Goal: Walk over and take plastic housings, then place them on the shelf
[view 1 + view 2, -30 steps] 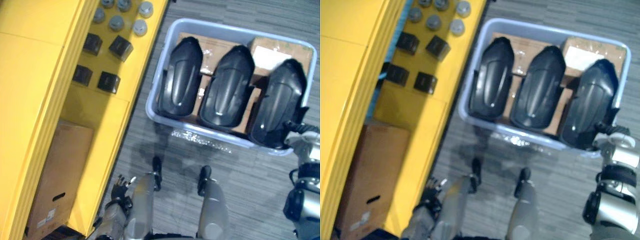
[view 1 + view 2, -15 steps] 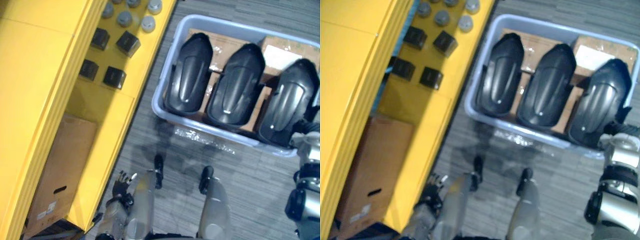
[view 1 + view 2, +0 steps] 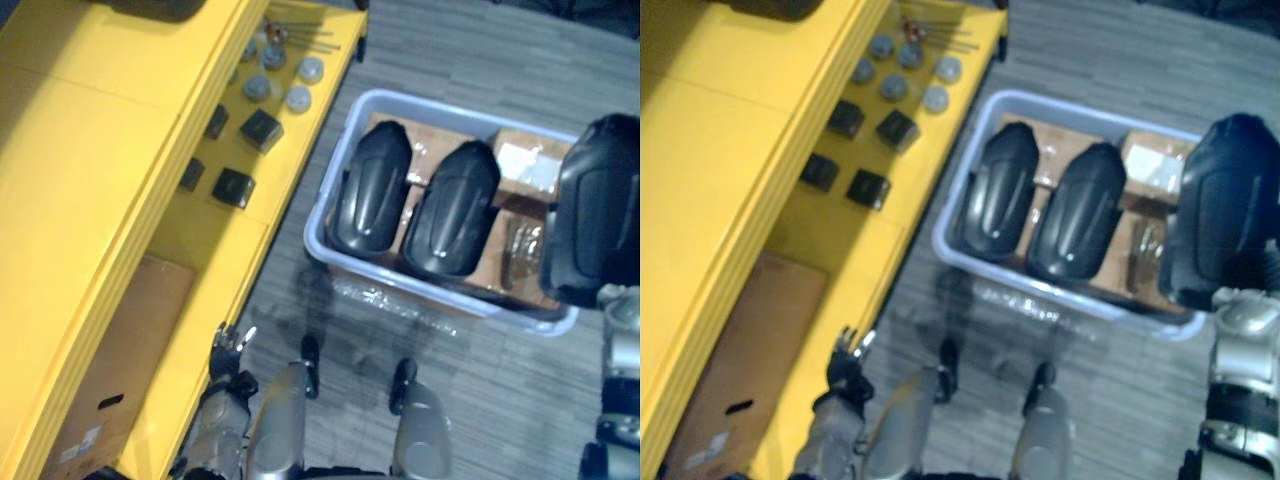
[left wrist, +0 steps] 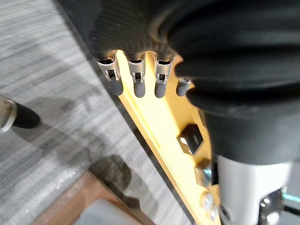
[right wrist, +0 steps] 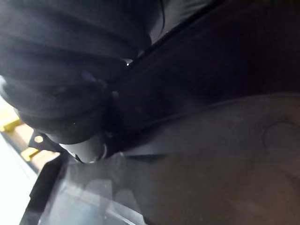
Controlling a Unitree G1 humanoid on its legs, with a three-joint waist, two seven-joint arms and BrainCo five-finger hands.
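In the bin: we have two black plastic housings lying side by side on cardboard packs, inside the pale blue bin.
Third housing: it hangs above the bin's right end, right over the right arm, in both head views.
Right hand: its wrist view gives us the dark ribbed cover close against the third housing's dark shell. How it grips, we cannot tell.
Left hand: it sits low beside the shelf's front edge, well apart from the bin.
Fingers: the left wrist view shows us what the head views cannot, and they hang straight in a row and hold nothing.
Left wrist view, also: we get the shelf's yellow edge running close past the fingers, grey carpet beside it, and two dark blocks on the yellow board.
Shelf: it is yellow and stands on our left. Black blocks and grey round caps lie on its lower board, with a cardboard box nearer us on the same board.
Floor: grey striped carpet lies under the bin.
Labels: we spot a white label on a pack at the bin's far right and a pale sticker on the cardboard box. The print is too small for us to read.
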